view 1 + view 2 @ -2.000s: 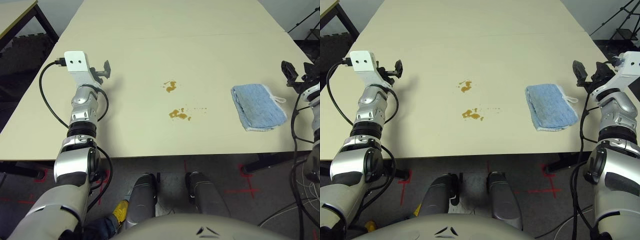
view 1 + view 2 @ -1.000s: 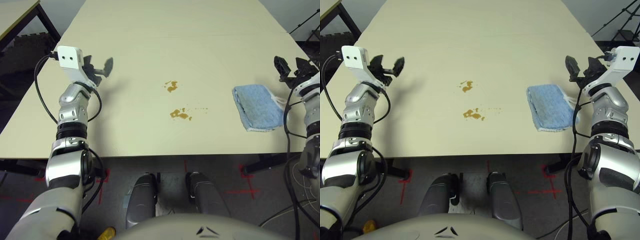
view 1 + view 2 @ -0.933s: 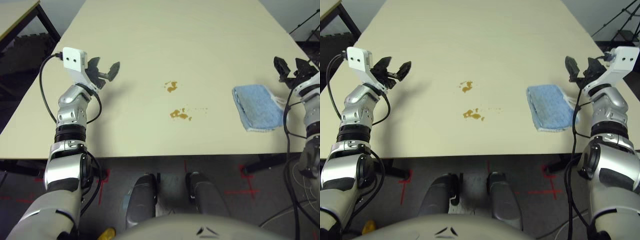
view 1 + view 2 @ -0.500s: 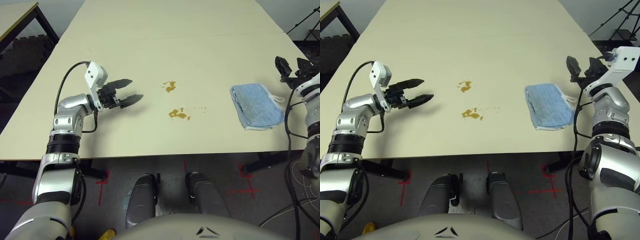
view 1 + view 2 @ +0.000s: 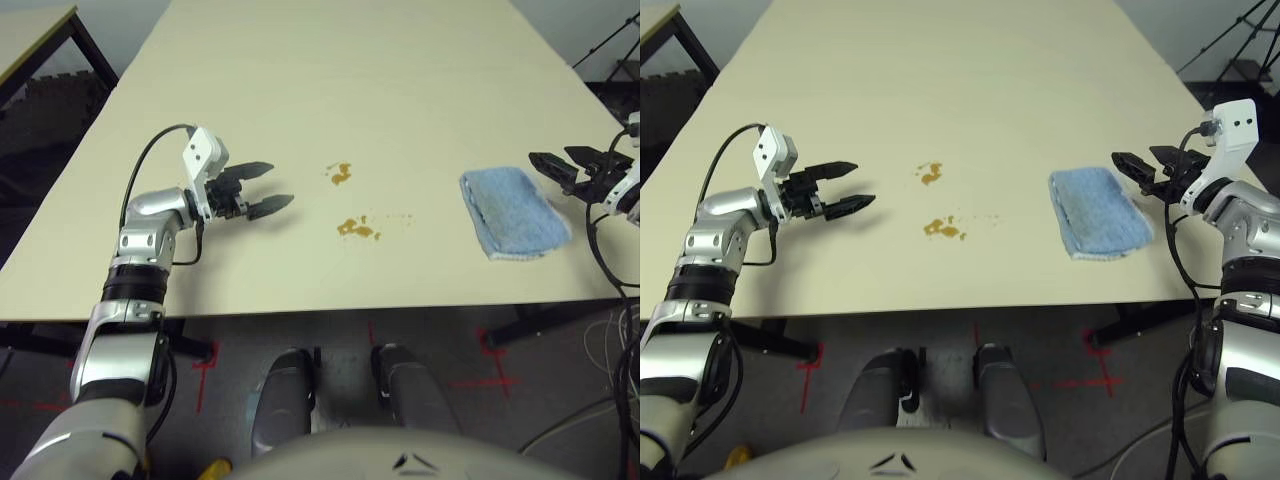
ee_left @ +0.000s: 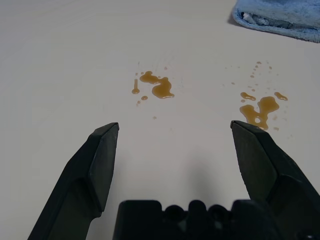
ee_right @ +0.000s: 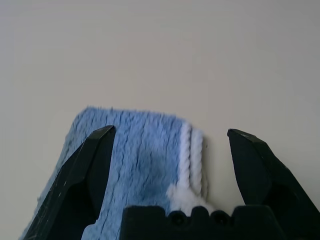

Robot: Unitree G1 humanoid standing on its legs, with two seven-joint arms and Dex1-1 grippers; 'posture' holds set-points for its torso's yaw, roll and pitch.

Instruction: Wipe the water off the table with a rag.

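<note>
Right wrist view: right hand (image 7: pixel 167 145) wide open, empty, at rag (image 7: pixel 130 150) edge; rag soft, light; grip its 3 o'clock hem | left hand (image 5: pixel 262 187) open, empty

the two eye views look forward and down from the robot's head onto the large pale cream table (image 5: pixel 400 60), from well above, sharing almost the whole tabletop. the left wrist view looks low and close across the top, along its two black fingers, at the orange-brown water splotches (image 6: pixel 156 86), with the folded light blue terry rag (image 6: pixel 280 15) beyond. the right wrist view looks down closely at the rag's white edging from just beside it.
</note>
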